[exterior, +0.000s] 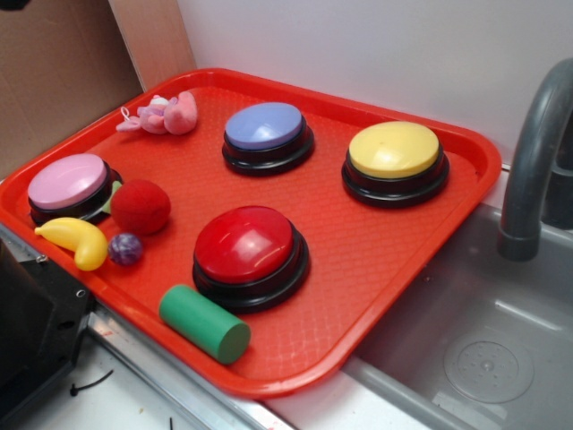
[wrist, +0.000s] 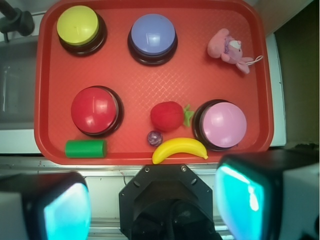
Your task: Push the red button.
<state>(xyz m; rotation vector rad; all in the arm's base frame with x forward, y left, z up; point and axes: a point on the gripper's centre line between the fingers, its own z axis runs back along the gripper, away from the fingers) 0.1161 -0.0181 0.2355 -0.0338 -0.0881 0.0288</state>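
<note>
Gripper (wrist: 152, 207) fills the bottom of the wrist view: two pale, cyan-glowing fingers (wrist: 65, 210) at either edge, jaws spread wide, nothing between them. It hangs off the tray's near edge, well short of every button. In the exterior view the gripper itself does not show; only a dark mass at the lower left corner, too cropped to identify.

Nearest on the red tray (wrist: 150, 80), along its front edge: a green cylinder (wrist: 86, 148) lying on its side, a yellow banana (wrist: 180, 149), a small purple marble (wrist: 154, 138).

Just behind the cylinder sits the red button (wrist: 95, 110), glossy dome on a black base, front-left of the tray as the wrist camera sees it. Level with it to the right: a fuzzy red ball (wrist: 167, 115) with a green tuft, then the pink button (wrist: 224, 125), banana close beside it.

Far row: yellow button (wrist: 78, 26), blue-violet button (wrist: 153, 35), a pink plush toy (wrist: 227, 48) by the far right corner.

Progress, as judged: nothing pressed. Red dome sits at full height, no contact. All of the task is left: move forward and to the left over the red cap, then descend onto it. Closing the jaws first would probably give a firmer pressing tip.

View differences: exterior shows dome height and base rim (exterior: 251, 269) from the side, how near the cylinder's end lies to it, plus a grey faucet (exterior: 537, 161) and sink (exterior: 483, 358) beyond the tray. The wrist view alone shows jaw state and true plan layout.
</note>
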